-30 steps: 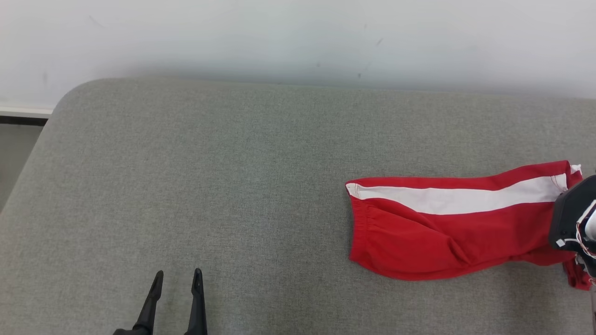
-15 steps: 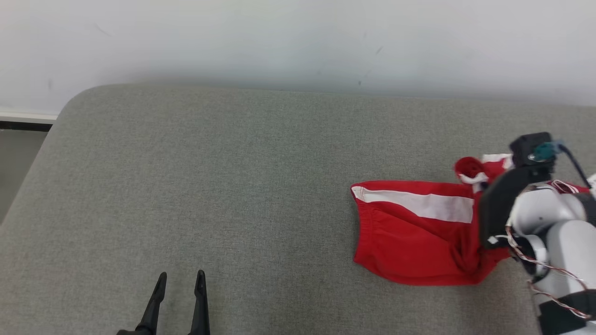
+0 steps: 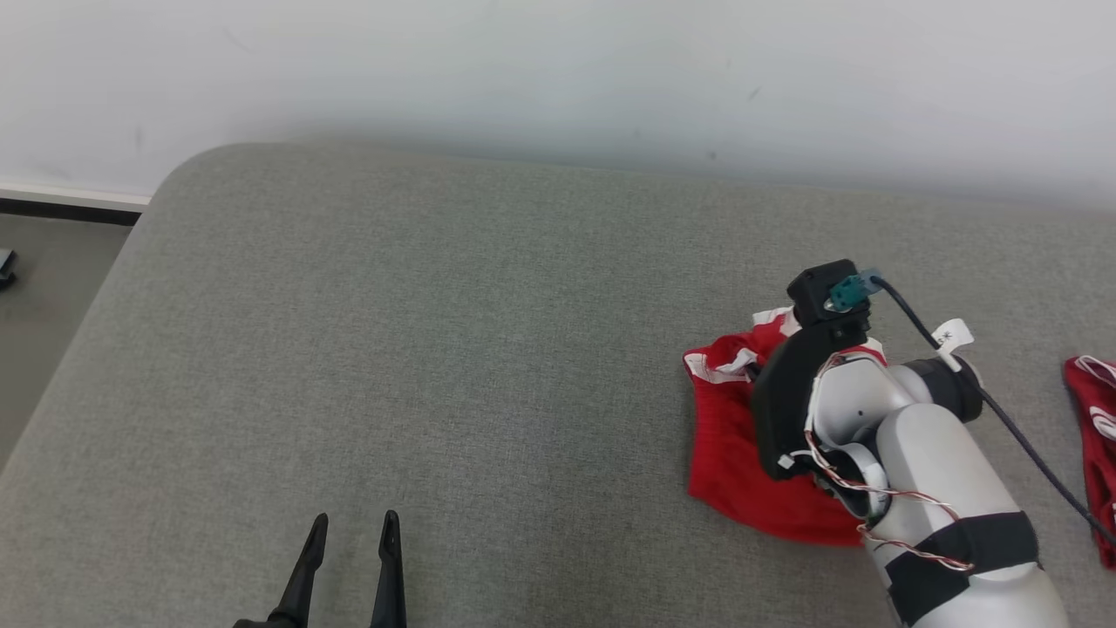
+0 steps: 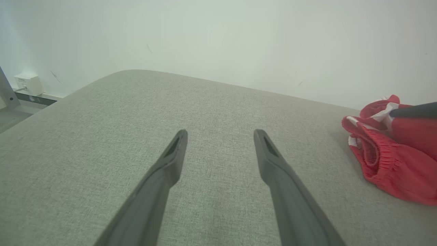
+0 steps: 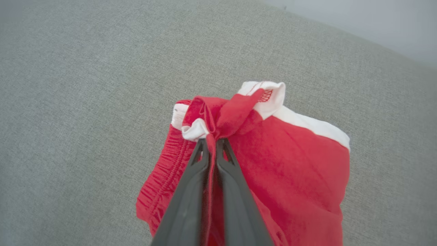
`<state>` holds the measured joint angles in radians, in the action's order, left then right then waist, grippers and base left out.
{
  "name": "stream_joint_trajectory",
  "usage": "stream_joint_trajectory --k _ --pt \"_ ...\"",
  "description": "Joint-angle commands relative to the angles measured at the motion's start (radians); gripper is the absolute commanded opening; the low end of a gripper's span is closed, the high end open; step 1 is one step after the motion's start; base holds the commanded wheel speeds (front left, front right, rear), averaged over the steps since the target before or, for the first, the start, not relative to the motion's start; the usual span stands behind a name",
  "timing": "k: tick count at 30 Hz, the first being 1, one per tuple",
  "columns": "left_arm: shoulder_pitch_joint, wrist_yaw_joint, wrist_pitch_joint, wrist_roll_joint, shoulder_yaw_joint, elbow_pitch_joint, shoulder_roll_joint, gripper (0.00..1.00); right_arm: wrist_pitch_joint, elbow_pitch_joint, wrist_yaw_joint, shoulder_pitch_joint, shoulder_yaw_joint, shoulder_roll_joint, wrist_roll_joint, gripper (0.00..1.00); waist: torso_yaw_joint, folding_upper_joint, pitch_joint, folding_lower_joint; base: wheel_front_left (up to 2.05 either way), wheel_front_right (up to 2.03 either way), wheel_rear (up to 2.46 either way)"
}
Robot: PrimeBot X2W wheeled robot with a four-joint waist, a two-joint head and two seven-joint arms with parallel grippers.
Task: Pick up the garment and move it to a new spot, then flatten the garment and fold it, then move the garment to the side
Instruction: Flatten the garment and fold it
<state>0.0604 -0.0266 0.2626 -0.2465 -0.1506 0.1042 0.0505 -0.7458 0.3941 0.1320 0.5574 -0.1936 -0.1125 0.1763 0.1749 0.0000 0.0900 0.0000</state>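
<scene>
A pair of red shorts [image 5: 300, 160] with a white side stripe and a gathered elastic waistband is lying bunched up on the right part of a grey upholstered surface [image 3: 436, 349], which is standing against a pale wall [image 3: 523, 70]. The right gripper [image 5: 211, 140] is reaching over the shorts, and its two dark fingers are pressing together on a gathered fold of red and white cloth near the waistband. In the right wrist view the pinched fold is standing up above the rest of the shorts, while the lower part is resting on the surface. The pale right forearm is covering the right side of the shorts in the head view, with a dark cable [image 3: 1003, 410] trailing from its wrist. The left gripper [image 3: 353, 523] is hovering low near the front edge of the surface, well apart from the shorts, its fingers parted and holding nothing. A second piece of red cloth with white trim [image 3: 1094, 436] is lying at the far right edge of the head view.
</scene>
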Motion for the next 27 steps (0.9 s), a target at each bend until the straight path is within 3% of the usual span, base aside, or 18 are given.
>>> stream_joint_trajectory --k 1,7,8,9,10,18,26,27 --pt "0.007 0.001 0.003 -0.004 0.001 -0.002 0.000 1.00 0.011 0.015 -0.003 0.012 -0.007 0.010 0.011 0.00 0.008 0.0000 0.001 0.0000 0.00 0.00 0.00" --pt "0.008 0.001 0.003 -0.005 -0.003 -0.001 0.000 1.00 0.029 0.085 -0.003 0.035 -0.030 0.027 0.013 0.00 0.020 0.0000 0.003 0.0000 0.00 0.00 0.00" --pt "0.008 0.000 0.003 -0.005 -0.003 0.000 0.000 1.00 0.035 0.098 -0.003 0.040 -0.032 0.029 0.013 0.13 0.022 0.0000 0.003 0.0000 0.00 0.00 0.00" --pt "0.008 -0.001 0.003 -0.006 -0.003 0.002 0.000 1.00 0.043 0.107 -0.003 0.041 -0.036 0.032 0.015 0.47 0.023 0.0000 0.003 0.0000 0.00 0.00 0.00" --pt "0.008 -0.002 0.003 -0.007 -0.002 0.004 0.000 1.00 0.049 0.118 -0.003 0.041 -0.037 0.036 0.024 1.00 0.024 0.0000 0.002 0.0000 0.00 0.00 0.00" --pt "0.024 -0.006 0.003 0.003 0.008 0.009 0.000 1.00 0.206 0.092 -0.003 0.069 -0.060 0.051 0.164 1.00 0.006 0.0000 -0.029 0.0000 0.00 0.00 0.00" --pt "0.045 -0.003 0.003 0.012 0.012 -0.004 0.000 1.00 0.326 0.052 -0.003 -0.001 0.024 -0.060 0.121 1.00 -0.027 0.0000 -0.058 0.0000 0.00 0.00 0.00" --pt "0.044 -0.002 0.003 0.012 0.013 -0.007 0.000 1.00 0.330 0.050 -0.003 -0.017 0.031 -0.076 0.106 0.65 -0.032 0.0000 -0.057 0.0000 0.00 0.00 0.00"
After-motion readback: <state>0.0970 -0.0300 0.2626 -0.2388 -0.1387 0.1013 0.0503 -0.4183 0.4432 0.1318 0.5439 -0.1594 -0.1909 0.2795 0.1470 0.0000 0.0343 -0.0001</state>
